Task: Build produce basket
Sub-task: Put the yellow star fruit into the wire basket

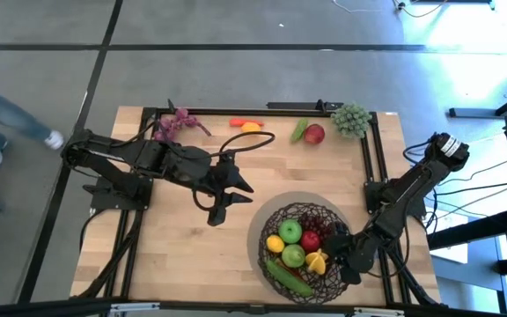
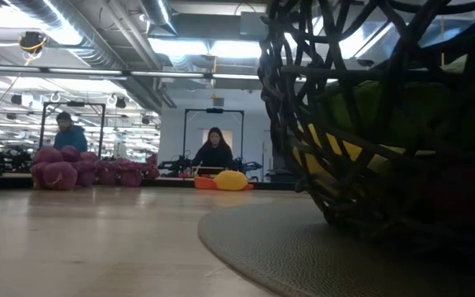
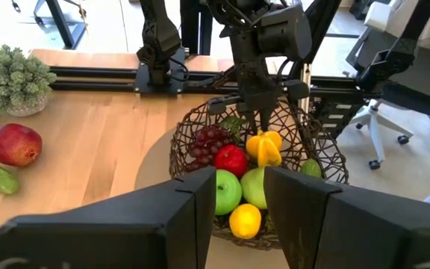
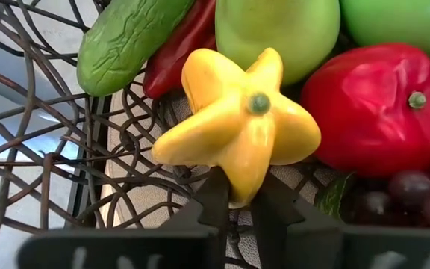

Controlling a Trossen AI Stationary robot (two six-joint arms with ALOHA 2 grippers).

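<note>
My right gripper (image 4: 234,196) hung inside the basket (image 1: 269,220), its fingers nearly together and pinching the lower lobe of a yellow star-shaped fruit (image 4: 237,127). The fruit lay among the green apples (image 1: 290,232), the red apple (image 4: 379,97), the cucumber (image 4: 129,41) and a red chili (image 4: 181,52). I judged the fruit light, hollow, stiff and smooth, so likely to slip. A lobe tip gave the best hold, the broad body none. My left gripper (image 1: 227,194), partly open and empty, waited over bare table, well apart.
</note>
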